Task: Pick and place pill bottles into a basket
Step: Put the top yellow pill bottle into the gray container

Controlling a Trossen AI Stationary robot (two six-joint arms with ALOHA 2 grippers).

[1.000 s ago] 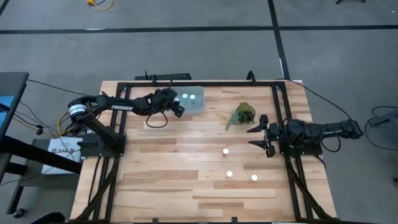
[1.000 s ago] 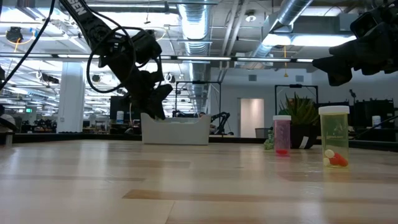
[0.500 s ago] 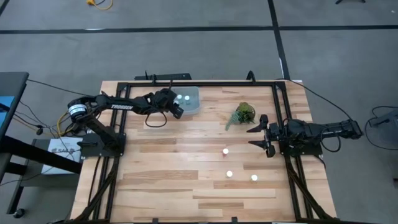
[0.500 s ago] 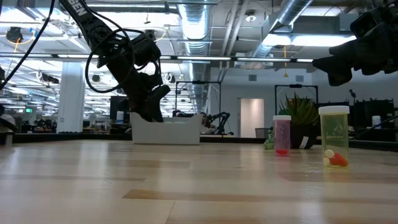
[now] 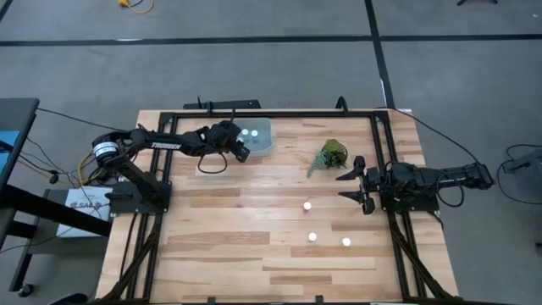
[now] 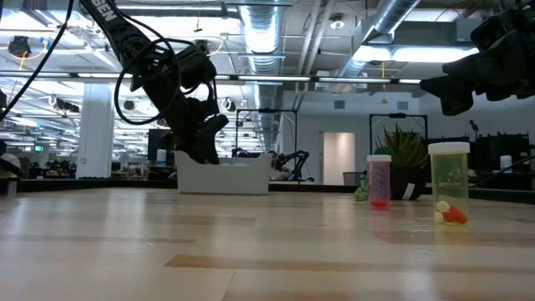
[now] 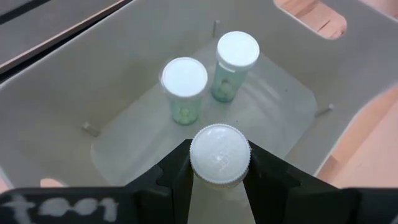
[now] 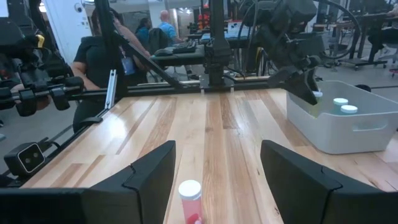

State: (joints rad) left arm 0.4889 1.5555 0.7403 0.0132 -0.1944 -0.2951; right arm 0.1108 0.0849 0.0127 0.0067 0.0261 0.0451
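Closed on the white cap of a pill bottle [image 7: 219, 155], the jaws of the left gripper [image 5: 240, 152] pinch it from both sides above the basket [image 5: 264, 144], which sits by the table's [image 5: 229, 237] far edge, left of centre. Two more bottles [image 7: 184, 89] stand upright on the basket floor, just beside each other. The right gripper [image 5: 355, 183] waits near the table's right edge with its jaws spread wide and holding nothing. Three bottles [image 5: 312, 237] stand on the bare wood toward the near right part of the table, apart from one another. A green sprig [image 5: 331, 155] lies between the basket and the right gripper. Each bottle looks light, stiff and smooth-sided, likely easy to tip; its ridged cap seems the surest place to grip.
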